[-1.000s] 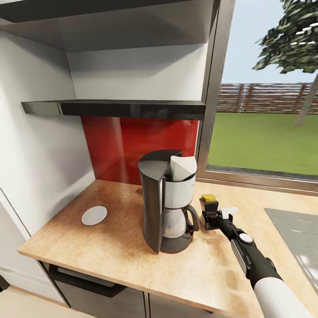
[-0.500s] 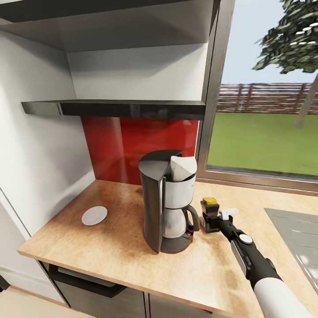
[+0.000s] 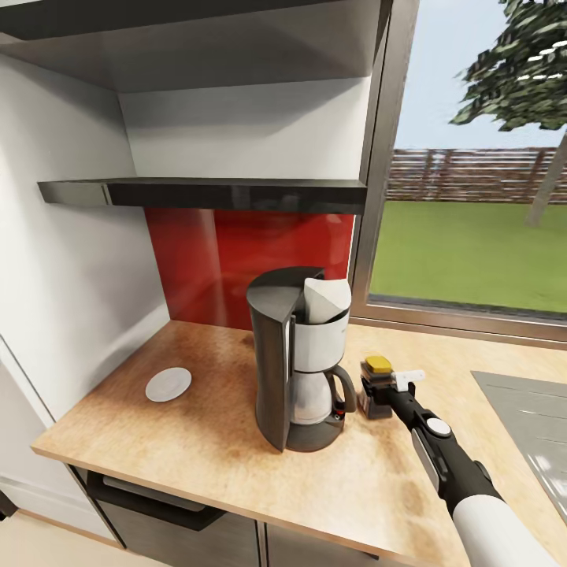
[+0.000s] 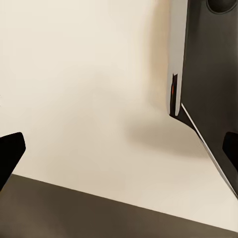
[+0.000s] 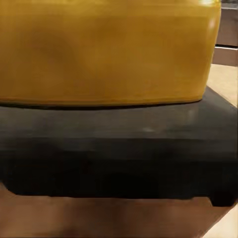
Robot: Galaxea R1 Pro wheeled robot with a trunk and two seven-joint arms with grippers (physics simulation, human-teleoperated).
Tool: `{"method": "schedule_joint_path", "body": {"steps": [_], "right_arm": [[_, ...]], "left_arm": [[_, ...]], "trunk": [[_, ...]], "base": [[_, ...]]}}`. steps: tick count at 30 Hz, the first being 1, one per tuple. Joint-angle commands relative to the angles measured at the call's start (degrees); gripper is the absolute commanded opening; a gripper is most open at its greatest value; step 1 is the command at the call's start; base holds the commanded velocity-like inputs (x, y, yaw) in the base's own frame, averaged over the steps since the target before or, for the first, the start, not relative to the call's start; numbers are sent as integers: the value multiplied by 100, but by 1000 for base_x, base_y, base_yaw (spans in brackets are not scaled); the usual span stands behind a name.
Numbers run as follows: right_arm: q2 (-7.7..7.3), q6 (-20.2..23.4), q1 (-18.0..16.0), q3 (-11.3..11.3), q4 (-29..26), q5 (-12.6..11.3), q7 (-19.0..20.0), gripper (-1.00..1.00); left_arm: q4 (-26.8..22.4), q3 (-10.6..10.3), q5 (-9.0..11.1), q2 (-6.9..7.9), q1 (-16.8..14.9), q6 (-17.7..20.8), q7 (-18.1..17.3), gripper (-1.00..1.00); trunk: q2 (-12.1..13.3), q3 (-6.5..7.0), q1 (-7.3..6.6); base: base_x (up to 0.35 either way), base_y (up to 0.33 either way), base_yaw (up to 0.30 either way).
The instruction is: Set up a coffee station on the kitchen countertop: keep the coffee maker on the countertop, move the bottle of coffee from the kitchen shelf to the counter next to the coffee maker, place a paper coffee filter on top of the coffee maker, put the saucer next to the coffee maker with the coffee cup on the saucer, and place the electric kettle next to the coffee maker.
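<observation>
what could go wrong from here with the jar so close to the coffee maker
The right tool grips the bottle of coffee beside the coffee maker. Opening or pulling away crookedly could tip the small jar. It stands close to the carafe handle, so a sideways nudge might bump the machine.

Right forearm shell (image 3: 504,531): smooth white rounded casing, farthest back from the claw.
Right wrist section (image 3: 453,465): matte black tapered housing with a pale grey strip along one side.
Wrist joint cap (image 3: 438,426): small white-grey round disc, just behind the claw.
Right gripper (image 3: 379,391): black claw body; small white angular bracket beside it.
Left gripper fingers (image 4: 10,151): two dark, blunt tips at opposite frame edges.
</observation>
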Motion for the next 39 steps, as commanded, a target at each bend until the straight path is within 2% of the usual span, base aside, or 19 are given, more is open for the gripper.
{"method": "schedule_joint_path", "body": {"steps": [1, 20, 34, 39], "right_arm": [[4, -20, -6, -25, 3, 35, 40, 100], [5, -24, -6, -25, 38, 35, 40, 100], [5, -27, -6, -25, 74, 35, 40, 100], [4, -28, -6, -25, 74, 35, 40, 100]], "left_arm": [[0, 16, -50, 0, -4, 0, 16, 100], [0, 21, -50, -9, -4, 0, 16, 100], [0, 14, -50, -9, -4, 0, 16, 100], [-2, 13, -50, -9, -4, 8, 18, 100]], "trunk": [[-11, -11, 3], [-11, -11, 3], [-11, -11, 3], [-11, -11, 3]], "base": [[0, 0, 0], [-18, 0, 0], [-320, 3, 0], [-295, 169, 0]]}}
